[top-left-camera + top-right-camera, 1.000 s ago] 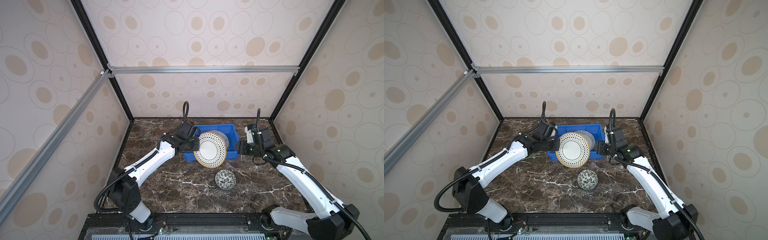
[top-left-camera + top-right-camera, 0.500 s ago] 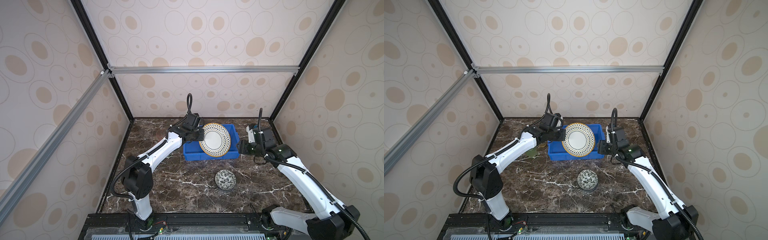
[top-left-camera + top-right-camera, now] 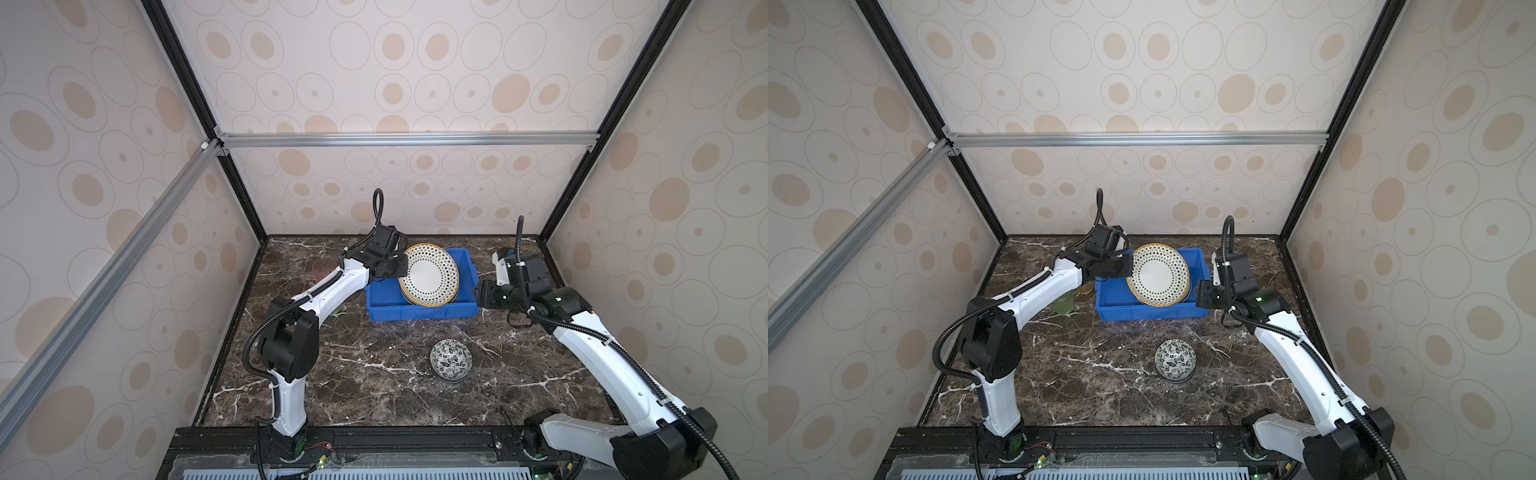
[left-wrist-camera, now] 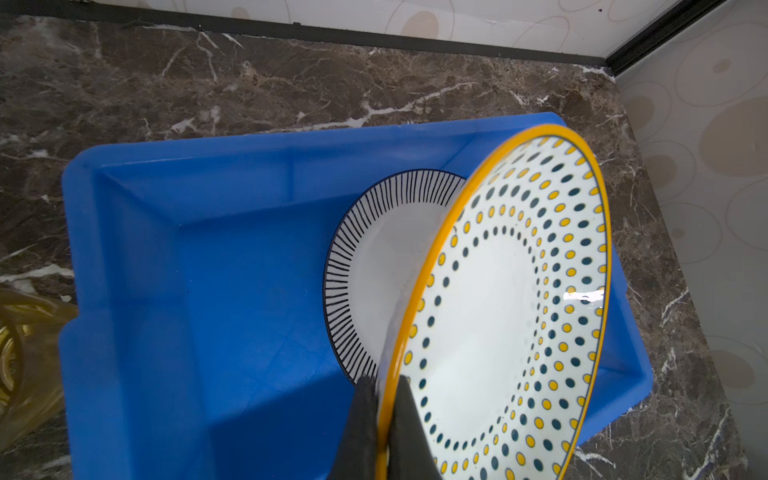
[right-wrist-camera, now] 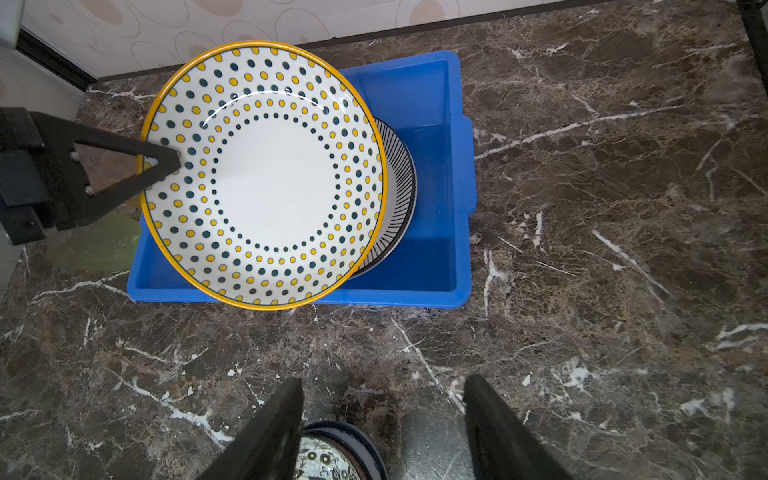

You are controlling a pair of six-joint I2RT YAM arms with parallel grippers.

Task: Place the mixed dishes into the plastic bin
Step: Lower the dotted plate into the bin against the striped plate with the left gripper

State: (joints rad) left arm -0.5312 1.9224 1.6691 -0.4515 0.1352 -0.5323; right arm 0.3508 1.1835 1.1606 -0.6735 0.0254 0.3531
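The striped plate (image 4: 374,257) lay in the blue bin (image 3: 419,311), the left gripper (image 4: 383,390) had its fingers clamped on the dotted plate (image 3: 430,275) tilted above it, the right gripper (image 5: 383,380) held its fingers apart and empty, and the floral bowl (image 3: 451,360) and green tumbler (image 3: 1064,305) waited on the table (image 3: 374,395).

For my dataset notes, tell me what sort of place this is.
Most likely a robot test cell, not a kitchen: patterned wall panels on an aluminium frame, a marble-look tabletop with left arm and right arm mounted at its edge, and a blue bin holding a striped plate.
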